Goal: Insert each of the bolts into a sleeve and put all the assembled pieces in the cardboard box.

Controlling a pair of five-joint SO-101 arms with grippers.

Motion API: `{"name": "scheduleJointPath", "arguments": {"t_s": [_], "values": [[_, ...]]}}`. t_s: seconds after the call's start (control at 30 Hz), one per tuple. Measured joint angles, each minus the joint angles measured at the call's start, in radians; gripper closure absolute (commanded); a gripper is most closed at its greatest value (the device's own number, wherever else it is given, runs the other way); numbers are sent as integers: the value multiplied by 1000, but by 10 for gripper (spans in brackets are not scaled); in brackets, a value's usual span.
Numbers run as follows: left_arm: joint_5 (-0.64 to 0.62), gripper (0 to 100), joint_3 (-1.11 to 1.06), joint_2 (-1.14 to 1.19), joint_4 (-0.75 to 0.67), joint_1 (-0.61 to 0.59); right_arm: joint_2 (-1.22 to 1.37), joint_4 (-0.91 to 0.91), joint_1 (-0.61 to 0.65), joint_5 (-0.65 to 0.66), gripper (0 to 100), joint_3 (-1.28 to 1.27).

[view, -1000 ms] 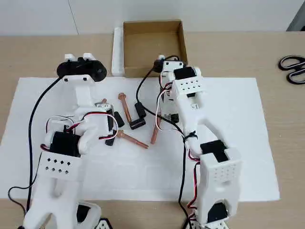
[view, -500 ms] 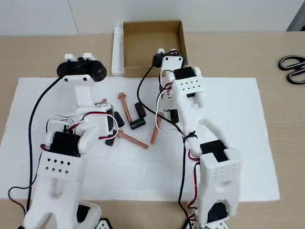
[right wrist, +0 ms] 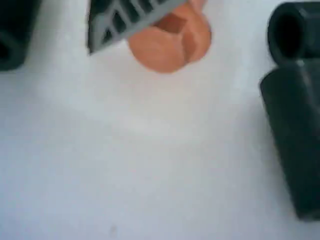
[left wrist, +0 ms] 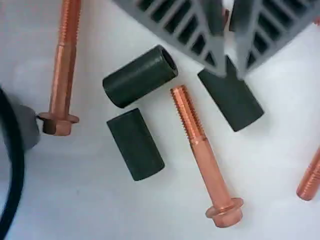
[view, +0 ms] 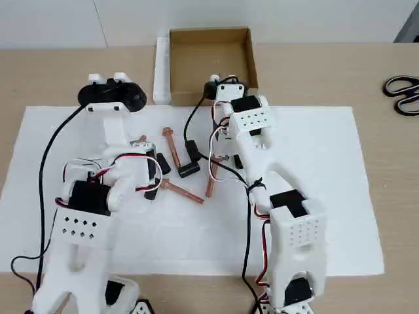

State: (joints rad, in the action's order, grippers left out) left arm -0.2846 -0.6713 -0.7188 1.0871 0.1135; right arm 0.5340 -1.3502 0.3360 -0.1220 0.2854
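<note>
since a second ago my right arm has slid left, back from cardboard box [view: 209,62]. right gripper [right wrist: 132,22] now against bolt head [right wrist: 170,42]; its grip, cannot tell. left wrist view adds: my left gripper [left wrist: 229,67] nearly closed, empty, over sleeve [left wrist: 231,99], loose bolt [left wrist: 206,155] beside it on white sheet [view: 314,170].

Black-handled scissors [view: 399,95] on the wooden desk [view: 314,72], a white sheet [view: 314,144], a white bar [view: 162,69].

Bright, even light from above; shadows soft and faint.
</note>
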Motion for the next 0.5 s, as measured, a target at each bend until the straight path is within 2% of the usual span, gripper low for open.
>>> {"name": "scheduleJointPath", "arguments": {"t_s": [0.1,0.27,0.5], "values": [[0,994,0,0,0,0,0,-11,-2,-5,790,0],[0,994,0,0,0,0,0,-28,-3,-6,984,0],[0,994,0,0,0,0,3,-28,-6,-6,994,5]]}}
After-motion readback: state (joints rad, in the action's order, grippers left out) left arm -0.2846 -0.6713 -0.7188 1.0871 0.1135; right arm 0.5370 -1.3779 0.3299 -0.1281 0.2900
